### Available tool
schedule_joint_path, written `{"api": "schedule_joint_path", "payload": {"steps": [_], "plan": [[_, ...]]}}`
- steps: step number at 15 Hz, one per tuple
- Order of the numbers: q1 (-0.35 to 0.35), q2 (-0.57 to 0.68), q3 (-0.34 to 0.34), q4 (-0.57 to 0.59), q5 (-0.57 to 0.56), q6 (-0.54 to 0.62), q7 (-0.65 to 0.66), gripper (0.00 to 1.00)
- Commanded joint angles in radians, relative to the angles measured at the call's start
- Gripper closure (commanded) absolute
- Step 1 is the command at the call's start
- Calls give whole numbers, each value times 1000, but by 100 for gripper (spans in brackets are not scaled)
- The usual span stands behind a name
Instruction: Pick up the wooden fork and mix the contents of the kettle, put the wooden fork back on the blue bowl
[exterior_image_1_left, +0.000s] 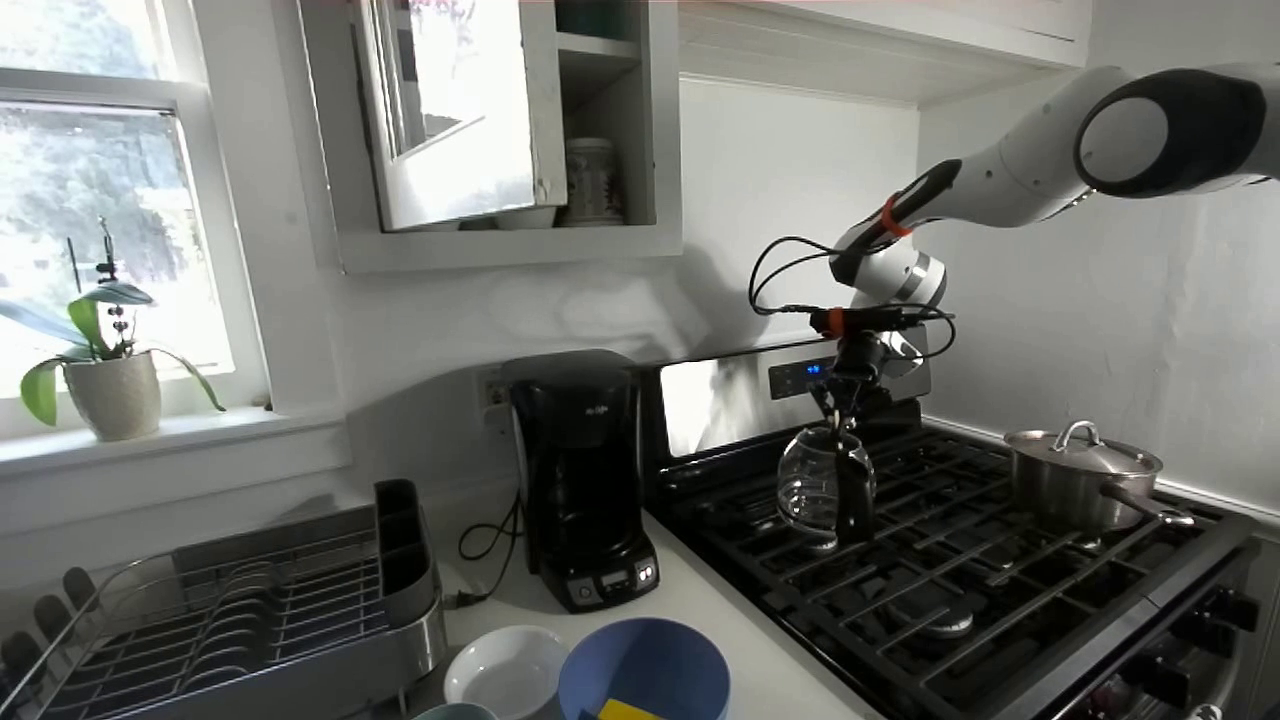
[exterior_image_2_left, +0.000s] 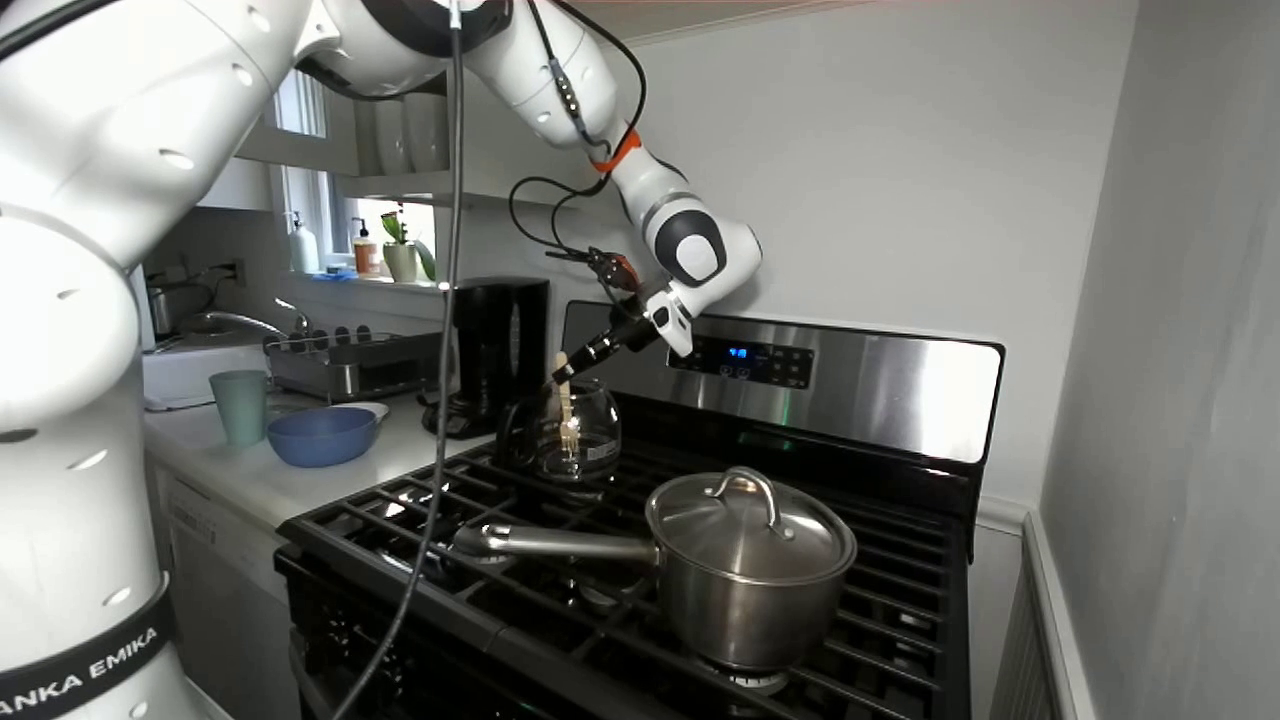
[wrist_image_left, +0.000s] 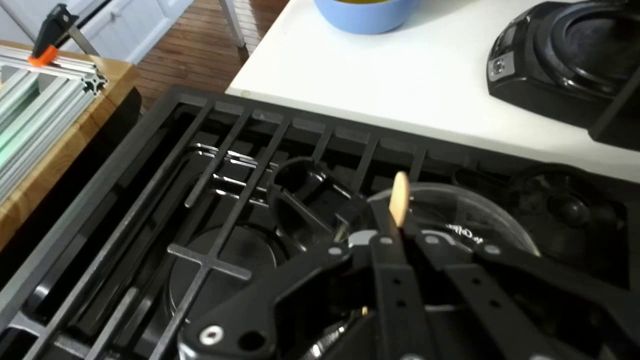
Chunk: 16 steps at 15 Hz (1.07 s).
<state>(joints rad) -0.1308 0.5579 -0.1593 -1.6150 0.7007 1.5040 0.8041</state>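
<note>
My gripper is shut on the wooden fork, just above the kettle's mouth; it also shows in an exterior view and the wrist view. The pale wooden fork stands nearly upright, its tined end down inside the kettle. In the wrist view its handle end sticks up between the fingertips. The kettle is a round clear glass carafe with a black handle, on the stove; also seen as glass kettle. No steel kettle shows there. The blue bowl is on the counter, with something yellow inside.
A lidded steel saucepan stands on the stove, its handle pointing sideways. A black coffee maker, a white dish, a dish rack and a green cup are on the counter. An open cabinet door hangs above.
</note>
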Motion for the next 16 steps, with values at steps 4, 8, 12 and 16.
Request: {"api": "schedule_joint_path", "payload": {"steps": [4, 8, 12, 16], "plan": [[16, -10, 4, 3, -63, 187, -11, 99], [-6, -20, 31, 4, -39, 134, -63, 99], [3, -77, 35, -25, -57, 56, -110, 99], [23, -168, 30, -52, -87, 18, -144, 99]]}}
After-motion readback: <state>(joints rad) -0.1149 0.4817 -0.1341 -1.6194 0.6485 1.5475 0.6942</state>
